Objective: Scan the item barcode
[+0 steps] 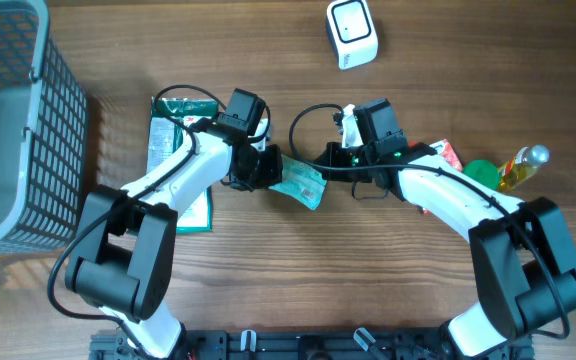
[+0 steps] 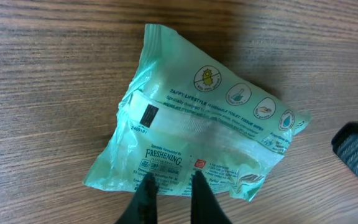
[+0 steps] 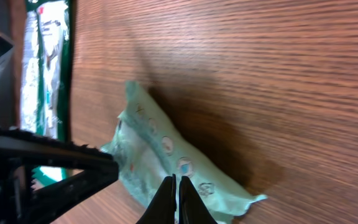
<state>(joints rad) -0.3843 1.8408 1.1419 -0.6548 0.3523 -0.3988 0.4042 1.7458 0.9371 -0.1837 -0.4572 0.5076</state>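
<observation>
Two claws, one mint wipes pack

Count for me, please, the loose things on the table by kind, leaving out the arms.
Soft packets: 3 (mint wipes pack, dark green packet, red packet, partly hidden)
Bottles: 1 (yellow bottle)
Round green things: 1 (green disc, kind unclear)
Baskets: 1 (grey basket)
Scanners: 1 (white scanner)
Total: 7

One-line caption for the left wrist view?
Left fingers hover above the near edge of a green wipes pack over the wooden table.
</observation>
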